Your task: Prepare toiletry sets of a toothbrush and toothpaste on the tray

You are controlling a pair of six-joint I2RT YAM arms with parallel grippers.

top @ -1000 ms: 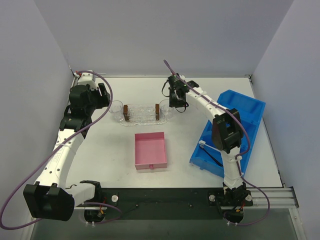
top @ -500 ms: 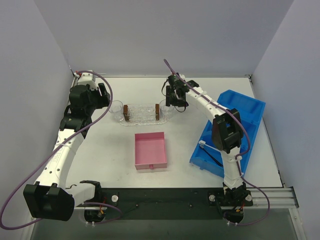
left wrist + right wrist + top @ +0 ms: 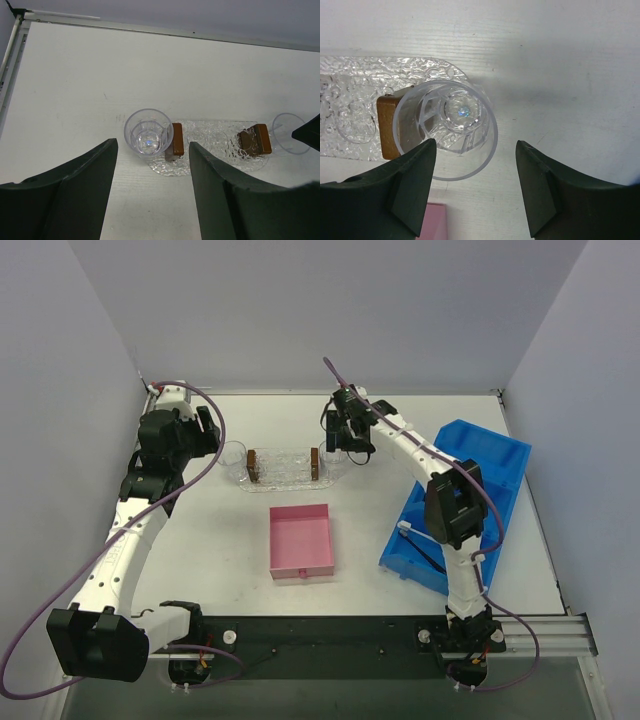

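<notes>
a: where is the tray (image 3: pixel 215 145)?
b: it lies on the white worktop (image 3: pixel 75 80), just ahead of the left fingers (image 3: pixel 208 440). its far end sits right under the right fingers (image 3: pixel 342 445).
a: are the left fingers holding something?
b: no. they are spread wide and hold nothing. a clear cup (image 3: pixel 148 132) stands at the near tray end, ahead of their gap, just beside a brown block (image 3: pixel 177 140).
a: and the right fingers?
b: spread apart too, not squeezing anything. the other clear cup (image 3: pixel 445 130) stands below them, in the gap between them, just beside the second brown block (image 3: pixel 387 125).
</notes>
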